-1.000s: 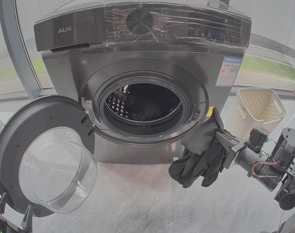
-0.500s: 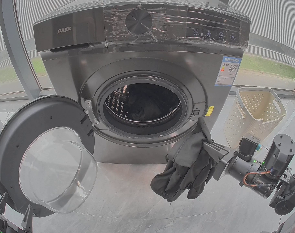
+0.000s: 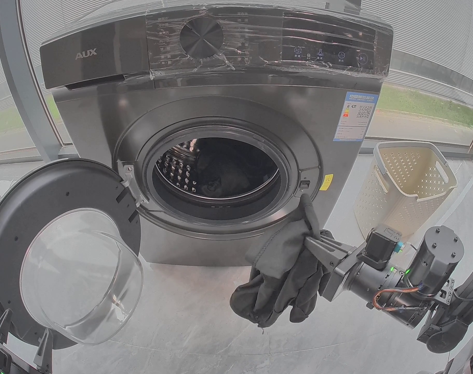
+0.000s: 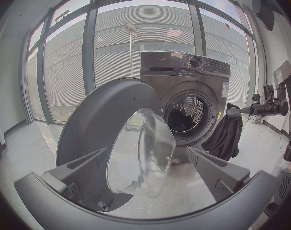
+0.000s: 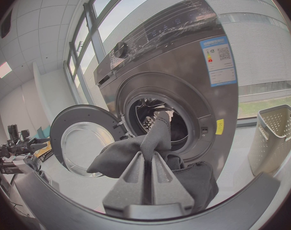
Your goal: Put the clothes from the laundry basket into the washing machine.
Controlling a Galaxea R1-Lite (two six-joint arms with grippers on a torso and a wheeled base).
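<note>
My right gripper [image 3: 310, 241] is shut on a dark grey garment [image 3: 280, 276], which hangs low at the front right of the washing machine [image 3: 215, 110], just below the rim of the drum opening [image 3: 218, 175]. In the right wrist view the gripper [image 5: 148, 157] pinches the garment [image 5: 126, 154] in line with the drum. Dark clothes [image 3: 231, 167] lie inside the drum. The cream laundry basket [image 3: 405, 185] stands to the right of the machine. My left gripper [image 3: 21, 333] sits open at the lower left, by the swung-out door [image 3: 60, 245]; in its wrist view its fingers [image 4: 215, 171] stand wide apart.
The round door with its clear glass bowl [image 4: 140, 154] hangs open to the left of the machine, close in front of my left gripper. Pale tiled floor [image 3: 195, 328] stretches before the machine. Window frames [image 3: 13, 68] stand behind.
My right gripper has carried the garment leftward and a little lower, from beside the basket toward the drum opening. The head view has shifted slightly. The left gripper stays where it was.
</note>
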